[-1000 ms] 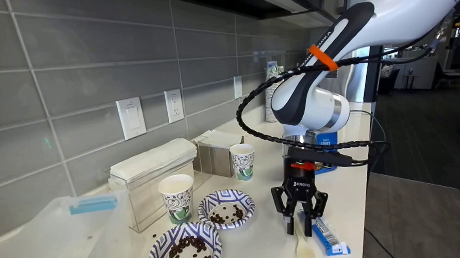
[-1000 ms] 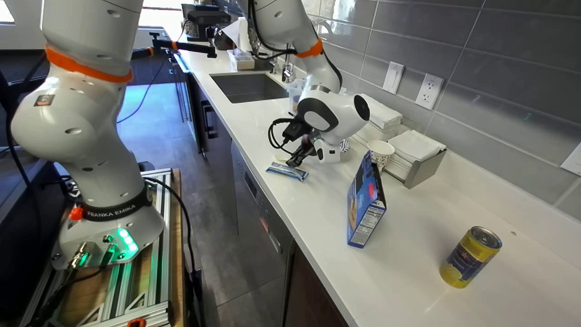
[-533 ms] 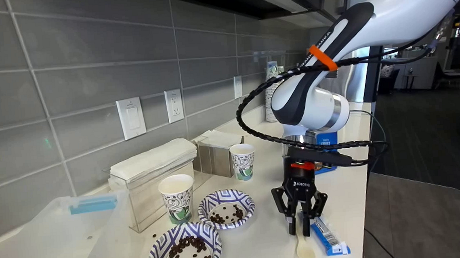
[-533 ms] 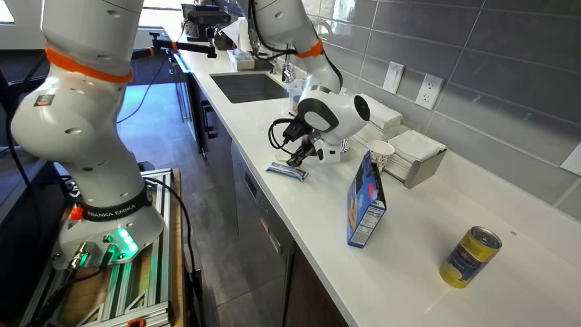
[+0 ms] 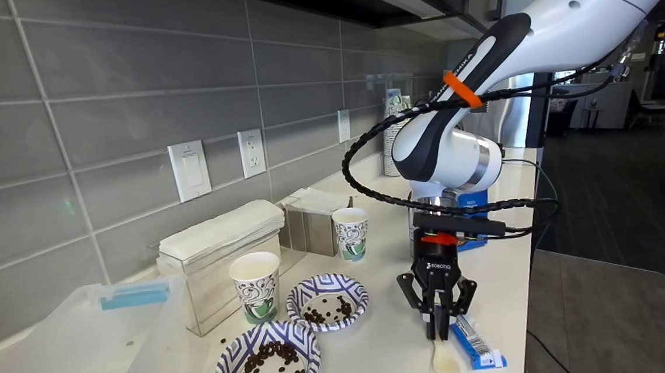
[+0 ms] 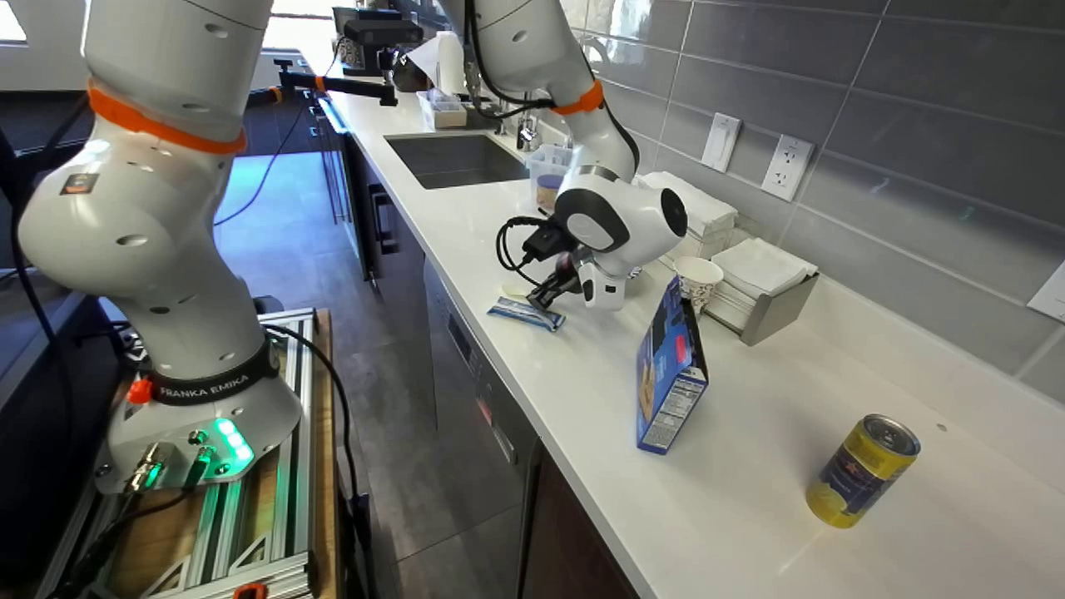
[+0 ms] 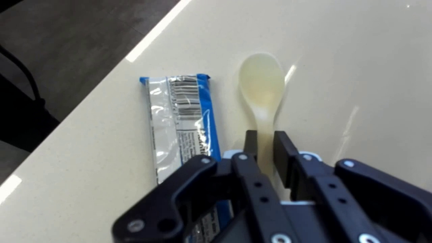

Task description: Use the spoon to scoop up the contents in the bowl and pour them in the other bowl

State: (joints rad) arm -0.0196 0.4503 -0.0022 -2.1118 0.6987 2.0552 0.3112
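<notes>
Two fingers [image 7: 283, 155] of the pincer [image 5: 438, 336] have just narrowed to grip the handle of the cream-white spoon [image 7: 262, 81], its scoop end jutting beyond them, so carrying it to the coffee beans [image 5: 276, 348] in the blue-patterned bowls [image 5: 228, 364], between pincer and tiled wall [image 5: 142, 59], can probably follow.

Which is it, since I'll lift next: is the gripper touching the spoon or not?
Touching. The wrist view shows the spoon with its handle filling the space between the tips of the gripper, no gap visible on either side.
</notes>
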